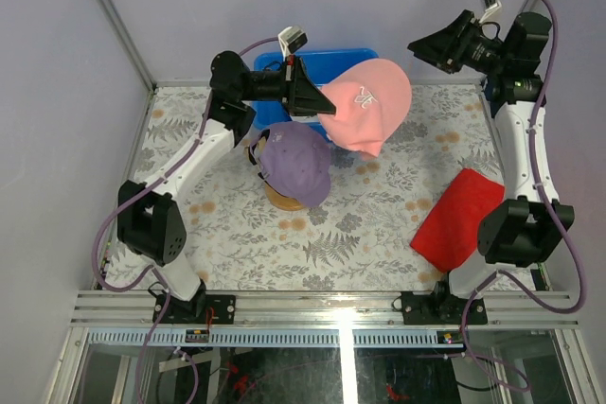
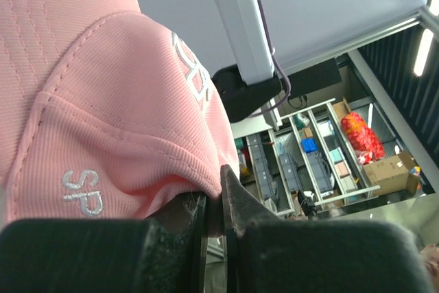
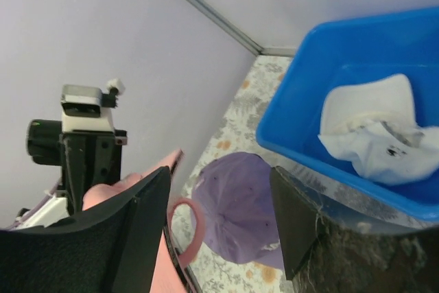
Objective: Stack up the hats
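1. The lavender cap (image 1: 301,163) sat on the patterned table (image 1: 237,224), left of centre, crown up. A tan shape (image 1: 284,202) showed under its near edge, and I could not tell what it was.
2. The left gripper (image 1: 327,111) reached over the far half of the table, just beyond the lavender cap and in front of the blue bin (image 3: 302,87). In the left wrist view its jaws were pressed almost together on a fold of pink fabric – a firm pinch at the cap's edge.
3. The pink cap (image 1: 371,101) hung from that pinch, off the table, to the right of the left gripper. It was above and to the right of the lavender cap and overlapped the bin's right end in the top view. White stitched lettering showed on its crown.
4. The blue bin stood at the far edge of the table. In the right wrist view 1 white cap (image 3: 374,135) lay crumpled inside it.
5. The right gripper (image 3: 218,176) was raised at the far right, close to the pink cap and pointing toward it. Its 2 fingers stood wide apart with nothing between them – it held nothing.
6. A flat red cloth (image 1: 457,218) lay on the table near the right arm's base.
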Robot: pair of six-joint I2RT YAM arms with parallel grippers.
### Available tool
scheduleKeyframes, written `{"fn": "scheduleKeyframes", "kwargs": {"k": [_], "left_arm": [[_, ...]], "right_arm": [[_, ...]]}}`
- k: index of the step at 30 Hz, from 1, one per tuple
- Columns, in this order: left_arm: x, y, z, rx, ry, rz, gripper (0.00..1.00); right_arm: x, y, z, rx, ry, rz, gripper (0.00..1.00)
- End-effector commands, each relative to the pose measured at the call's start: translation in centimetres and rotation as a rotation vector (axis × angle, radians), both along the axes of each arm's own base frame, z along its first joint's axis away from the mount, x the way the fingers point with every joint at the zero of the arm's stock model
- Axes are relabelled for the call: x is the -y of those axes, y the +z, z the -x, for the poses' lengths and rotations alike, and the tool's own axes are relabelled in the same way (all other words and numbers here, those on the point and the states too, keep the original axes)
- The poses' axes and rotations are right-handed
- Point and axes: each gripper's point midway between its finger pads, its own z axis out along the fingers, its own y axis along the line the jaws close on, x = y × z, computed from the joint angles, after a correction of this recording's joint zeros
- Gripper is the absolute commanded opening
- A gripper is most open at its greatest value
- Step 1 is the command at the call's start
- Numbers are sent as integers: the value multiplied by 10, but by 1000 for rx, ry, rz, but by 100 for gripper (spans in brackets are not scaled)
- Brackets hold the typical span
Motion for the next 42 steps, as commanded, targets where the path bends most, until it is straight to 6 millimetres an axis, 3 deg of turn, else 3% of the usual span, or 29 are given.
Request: {"fn": "scheduleKeyframes", "kwargs": {"k": [1, 10, 16, 21, 24, 30, 36, 42], "left_arm": [[-8, -7, 19, 83, -24, -56, 0], [-11, -12, 11, 96, -21, -78, 0], [-8, -16, 5, 80, -19, -83, 0], [-8, -14, 3, 80, -15, -81, 0], [-8, -17, 3, 70, -14, -88, 0], [-10, -18, -2, 63, 6, -94, 0], [-17, -18, -11, 58, 36, -97, 0], [-26, -20, -22, 50, 80, -105, 0]], "right_arm": [[-14, 30, 12, 85, 217, -149, 66], [-23, 10, 25, 18, 322, -200, 65], [-40, 6, 42, 28, 393, -185, 64], [-55, -12, 50, -15, 450, -190, 62], [-61, -5, 64, 1, 478, -185, 60], [-70, -10, 80, -16, 508, -185, 36], [-74, -13, 95, -24, 528, -180, 31], [-80, -16, 104, -33, 543, -172, 19]]}}
